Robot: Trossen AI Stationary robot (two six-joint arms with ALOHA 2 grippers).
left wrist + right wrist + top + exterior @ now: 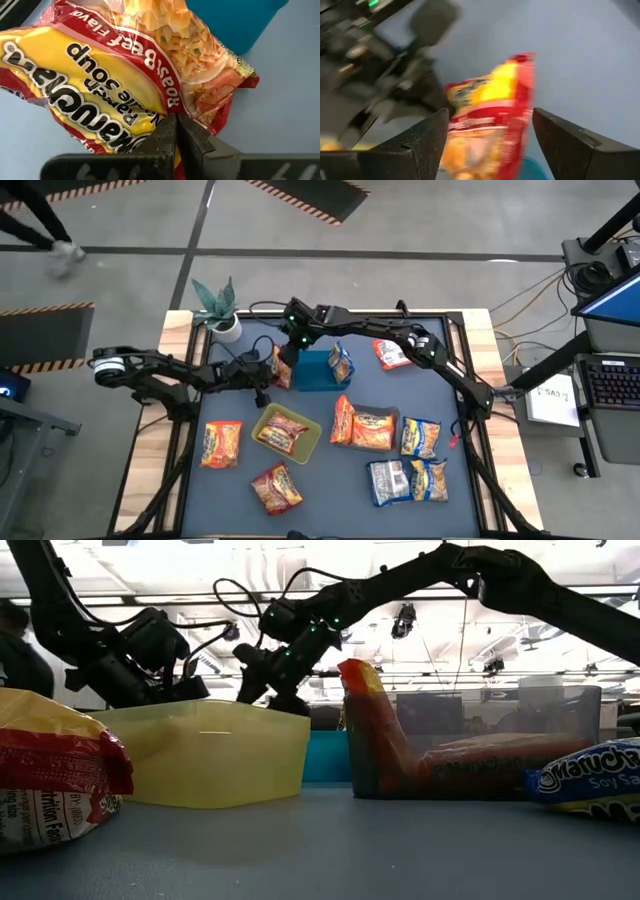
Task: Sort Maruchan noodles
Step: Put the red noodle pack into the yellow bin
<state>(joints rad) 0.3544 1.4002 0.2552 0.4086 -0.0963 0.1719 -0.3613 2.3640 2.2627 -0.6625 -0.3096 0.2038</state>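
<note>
The left end effector [268, 376] has its fingers pinched together on the edge of a red-and-yellow Roast Beef noodle packet [282, 367], holding it upright beside the blue tray [316, 372]. Just right, the right end effector [293, 346] hovers above that packet with fingers [415, 145] spread apart, gripping nothing.

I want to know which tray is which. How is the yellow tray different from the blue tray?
The yellow tray sits nearer the table's front edge; the blue tray sits farther back, under the right end effector. The yellow tray holds a red noodle packet; a blue-and-yellow packet shows inside the blue tray. Both are open plastic trays on the table.
</note>
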